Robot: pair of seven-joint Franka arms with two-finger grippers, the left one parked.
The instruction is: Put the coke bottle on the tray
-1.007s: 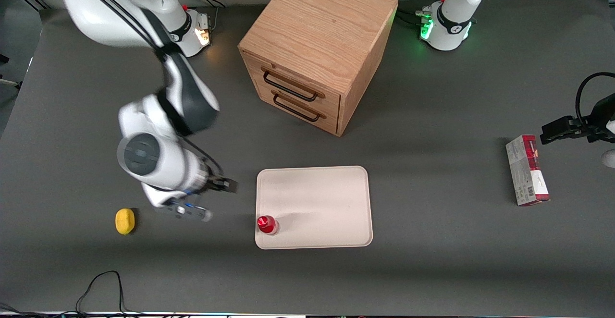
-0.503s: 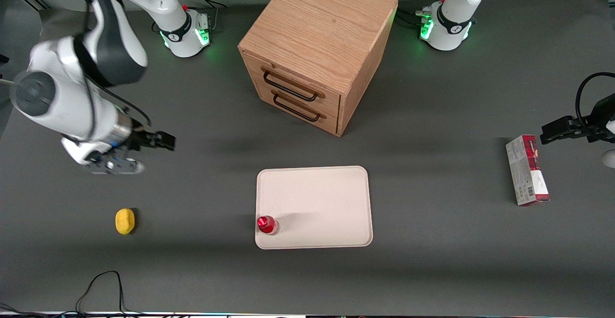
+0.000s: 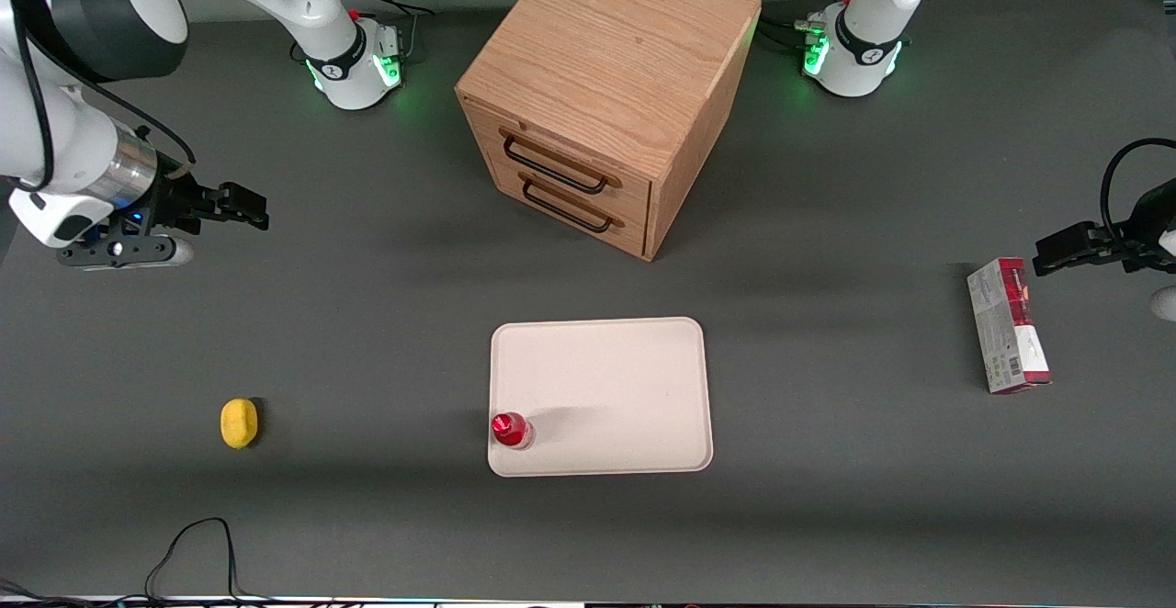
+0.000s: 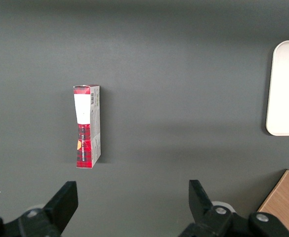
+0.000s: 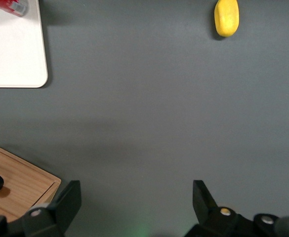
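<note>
The coke bottle (image 3: 510, 429), small and red with a red cap, stands upright on the tray (image 3: 606, 378) in the corner nearest the front camera toward the working arm's end; its base also shows in the right wrist view (image 5: 8, 6). The tray is a large cream-white rectangle with a low rim, and its corner shows in the right wrist view (image 5: 16, 59). My right gripper (image 3: 241, 207) is open and empty, high above bare table at the working arm's end, far from the bottle. In its wrist view the fingers (image 5: 67, 202) stand wide apart with nothing between them.
A yellow lemon (image 3: 239, 423) lies on the table toward the working arm's end. A wooden two-drawer cabinet (image 3: 606, 94) stands farther from the camera than the tray. A red-and-grey box (image 3: 1007, 325) lies toward the parked arm's end. A black cable (image 3: 188, 548) loops at the near edge.
My right arm has drawn away from the tray, moving toward the working arm's end and farther from the camera. The bottle stays standing on the tray.
</note>
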